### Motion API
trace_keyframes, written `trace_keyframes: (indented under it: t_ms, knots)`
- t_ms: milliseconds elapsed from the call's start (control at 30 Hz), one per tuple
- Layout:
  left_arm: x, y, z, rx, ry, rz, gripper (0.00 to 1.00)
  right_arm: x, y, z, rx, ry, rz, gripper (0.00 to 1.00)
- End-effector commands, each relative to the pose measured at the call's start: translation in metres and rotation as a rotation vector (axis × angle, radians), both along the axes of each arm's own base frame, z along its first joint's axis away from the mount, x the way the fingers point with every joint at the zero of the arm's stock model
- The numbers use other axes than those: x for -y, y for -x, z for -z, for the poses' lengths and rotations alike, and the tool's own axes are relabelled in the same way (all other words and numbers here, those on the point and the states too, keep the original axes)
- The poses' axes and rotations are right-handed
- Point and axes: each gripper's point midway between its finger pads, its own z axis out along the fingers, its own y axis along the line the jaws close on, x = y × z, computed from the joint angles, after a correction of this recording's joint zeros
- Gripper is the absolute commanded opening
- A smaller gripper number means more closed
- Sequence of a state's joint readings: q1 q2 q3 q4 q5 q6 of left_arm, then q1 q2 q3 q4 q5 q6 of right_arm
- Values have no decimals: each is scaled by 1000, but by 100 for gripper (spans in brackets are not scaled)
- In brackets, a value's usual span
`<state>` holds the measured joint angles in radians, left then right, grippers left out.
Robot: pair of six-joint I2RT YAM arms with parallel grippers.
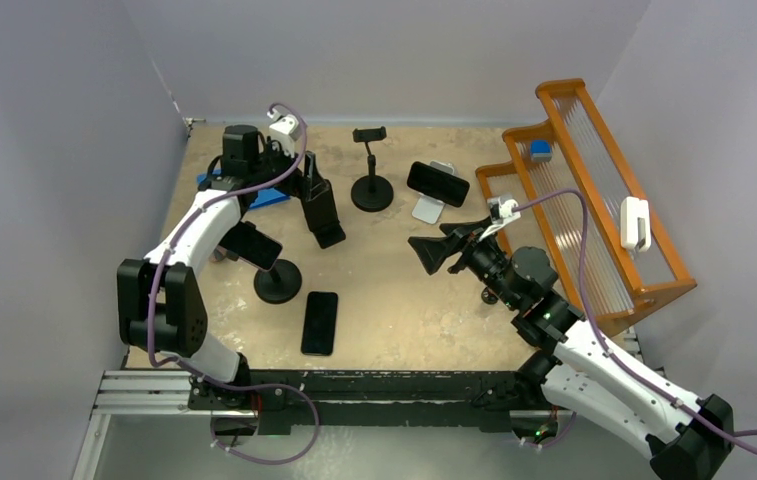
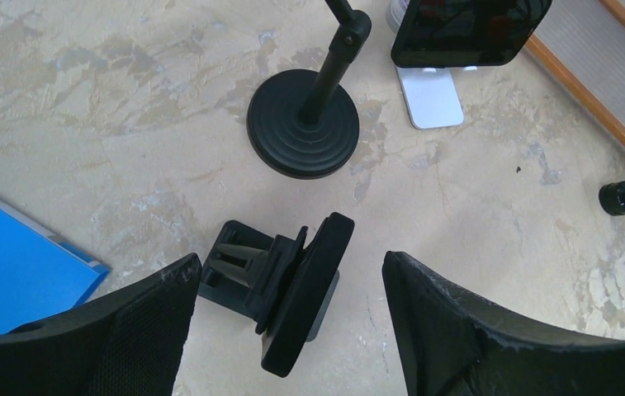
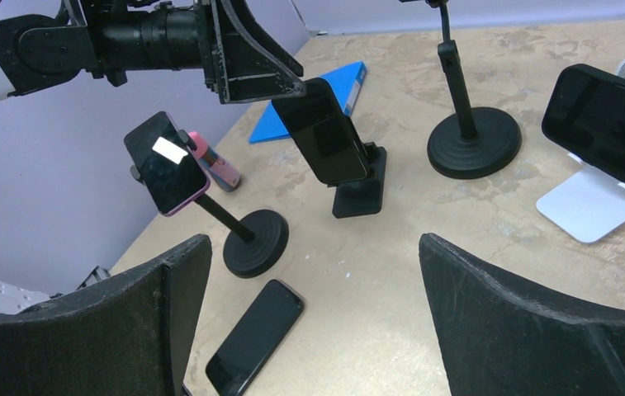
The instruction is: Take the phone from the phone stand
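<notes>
A black phone (image 1: 324, 212) leans tilted in a small black wedge stand (image 2: 239, 266) at the table's left middle. It also shows in the left wrist view (image 2: 309, 293) and the right wrist view (image 3: 321, 132). My left gripper (image 1: 307, 188) is open just above the phone. In the left wrist view (image 2: 291, 262) its jaws straddle the phone's top edge with a gap on each side. My right gripper (image 1: 432, 250) is open and empty over the table's right middle. In the right wrist view (image 3: 315, 247) it faces the left arm.
A pink-cased phone (image 1: 252, 245) sits on a round-base stand (image 1: 278, 282). A black phone (image 1: 320, 322) lies flat near the front. An empty clamp stand (image 1: 371, 190) and a phone (image 1: 438, 183) on a white stand (image 1: 428, 211) are behind. An orange rack (image 1: 594, 190) stands right, a blue folder (image 2: 11, 264) left.
</notes>
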<state>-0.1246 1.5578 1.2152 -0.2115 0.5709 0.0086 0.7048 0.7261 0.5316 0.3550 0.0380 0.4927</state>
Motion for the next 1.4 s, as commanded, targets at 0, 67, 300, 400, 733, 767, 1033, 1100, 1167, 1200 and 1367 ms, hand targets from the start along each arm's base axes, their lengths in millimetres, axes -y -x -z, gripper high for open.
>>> trace_keyframes:
  t_ms: [0, 67, 300, 400, 733, 767, 1033, 1100, 1167, 1200, 1367]
  knots:
    - [2, -5, -13, 103, 2, 45, 77, 0, -2, -8, 39, -12, 3, 97]
    - [3, -4, -9, 106, -1, 54, 75, 0, -2, -8, 37, -10, 2, 97]
    - [6, -2, -3, 105, 3, 80, 72, 1, -2, -6, 36, -6, 6, 97]
    - [6, -1, 1, 92, 2, 81, 68, 0, -2, -4, 33, -3, 5, 97]
    - [11, 5, 8, 77, 18, 112, 59, 1, -3, -4, 33, -1, 12, 97]
    - [12, 5, 9, 77, 17, 117, 58, 1, -3, -4, 34, -2, 12, 97]
    - [19, 8, 19, 66, -10, 138, 49, 2, -3, -4, 33, -2, 16, 97]
    - [20, 8, 20, 63, -12, 138, 46, 2, -3, -3, 32, -1, 17, 97]
    - [20, 8, 19, 66, -14, 135, 44, 3, -3, -4, 33, -1, 19, 97]
    - [20, 7, 18, 70, -15, 135, 42, 3, -3, -4, 33, -2, 19, 97]
    - [20, 6, 15, 79, -18, 132, 29, 3, -3, -4, 33, -2, 19, 97]
